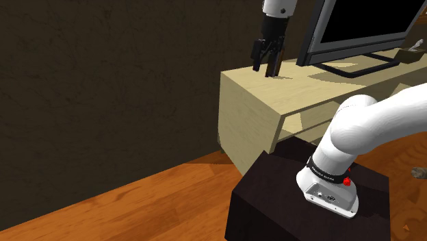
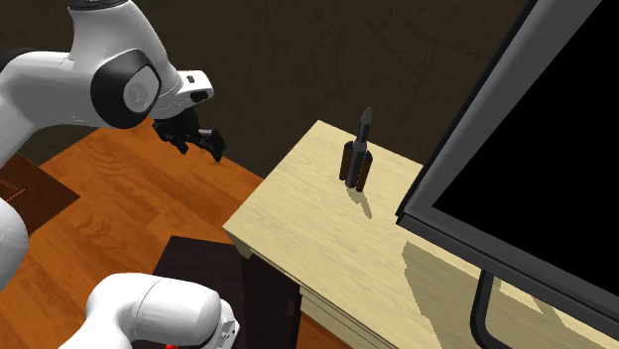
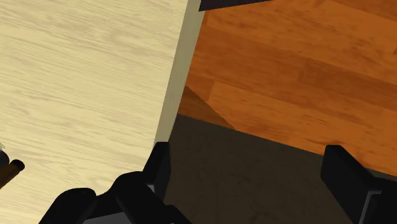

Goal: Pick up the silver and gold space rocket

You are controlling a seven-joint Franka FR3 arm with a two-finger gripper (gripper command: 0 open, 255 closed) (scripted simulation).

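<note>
The gripper (image 3: 248, 150) is open: its two black fingers (image 3: 159, 169) stand wide apart with nothing between them. It hangs in the air and holds nothing. Seen from the wrist, one finger sits just over the edge of the pale wooden table (image 3: 83, 76). The other finger is off the table, over a dark wall (image 3: 254, 172) and an orange plank floor (image 3: 299, 70).

In the shoulder view the gripper (image 1: 265, 67) points down, close above the table (image 1: 253, 96) near its wall-side edge. In the second exterior view the gripper (image 2: 198, 146) is tilted, at the end of the white arm (image 2: 89, 79).

Further in along the tabletop (image 2: 298, 218), away from the fingers, stands the rocket (image 2: 357, 161). It is upright on the table, well apart from the gripper and touched by nothing. It looks dark grey, with a slim pointed nose and brownish boosters round its base.

Past the rocket from the gripper is a monitor (image 2: 536, 149) with a grey frame and a black screen, standing on the same table. The shoulder view has this monitor (image 1: 363, 24) just beyond the hand.

Farthest back from the gripper is the dark stand (image 1: 274, 205), where the arm's base (image 1: 332, 185) is fixed, beside the table on the floor (image 1: 137, 205). The dark wall (image 1: 102, 82) runs behind it all.
</note>
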